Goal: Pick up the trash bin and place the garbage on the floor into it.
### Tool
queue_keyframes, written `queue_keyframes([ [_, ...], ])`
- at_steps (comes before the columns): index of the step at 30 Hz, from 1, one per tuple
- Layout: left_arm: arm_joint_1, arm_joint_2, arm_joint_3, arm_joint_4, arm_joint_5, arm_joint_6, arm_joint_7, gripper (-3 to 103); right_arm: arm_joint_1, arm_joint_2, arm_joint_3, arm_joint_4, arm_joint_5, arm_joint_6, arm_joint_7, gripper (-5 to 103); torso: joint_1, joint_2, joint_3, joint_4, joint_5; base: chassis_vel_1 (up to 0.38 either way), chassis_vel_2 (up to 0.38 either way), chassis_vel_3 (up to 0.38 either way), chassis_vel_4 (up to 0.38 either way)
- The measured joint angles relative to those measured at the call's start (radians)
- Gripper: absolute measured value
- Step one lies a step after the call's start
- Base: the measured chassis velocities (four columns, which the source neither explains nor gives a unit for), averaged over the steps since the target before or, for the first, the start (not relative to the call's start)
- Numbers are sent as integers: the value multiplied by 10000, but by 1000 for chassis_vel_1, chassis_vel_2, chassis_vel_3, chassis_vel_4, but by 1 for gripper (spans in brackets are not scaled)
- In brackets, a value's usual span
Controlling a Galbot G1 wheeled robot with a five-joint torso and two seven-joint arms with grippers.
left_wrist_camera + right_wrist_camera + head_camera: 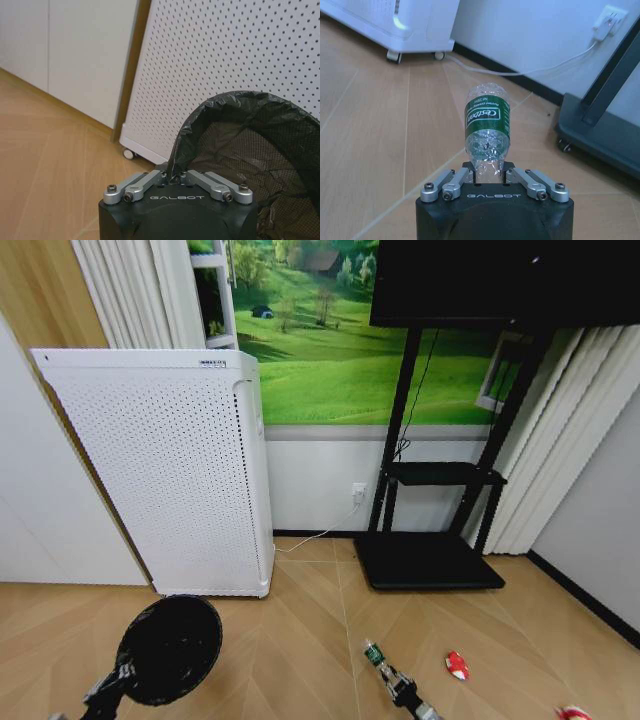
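Two end effectors loaded: the left end effector [174,179] clamps the rim of the black trash bin [168,649], raised off the parquet floor [300,640]; the right end effector [490,175] grips the green-labelled bottle [487,129]. Next, the bottle must travel over the bin's mouth. Two red-and-white scraps lie on the floor.

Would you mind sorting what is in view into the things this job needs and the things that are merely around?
Job:
- trash bin, held at its rim by the left gripper
- bottle, held in the right gripper
- two red-and-white scraps on the floor

Merely around:
- white perforated appliance
- black stand
- wall socket and cable
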Motion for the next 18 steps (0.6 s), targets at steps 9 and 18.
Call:
queue_keyframes([
  [9,-2185,1384,2543,1730,44,-69,-442,3,-880,-13,261,1724,1279,661,-753,24,0,0,0,-3,-4,0,0,0,0],
  [18,-3939,1550,4634,4148,1233,-435,650,3,-1164,133,-850,3216,2442,1034,-1868,24,0,0,0,3,0,0,0,0,0],
])
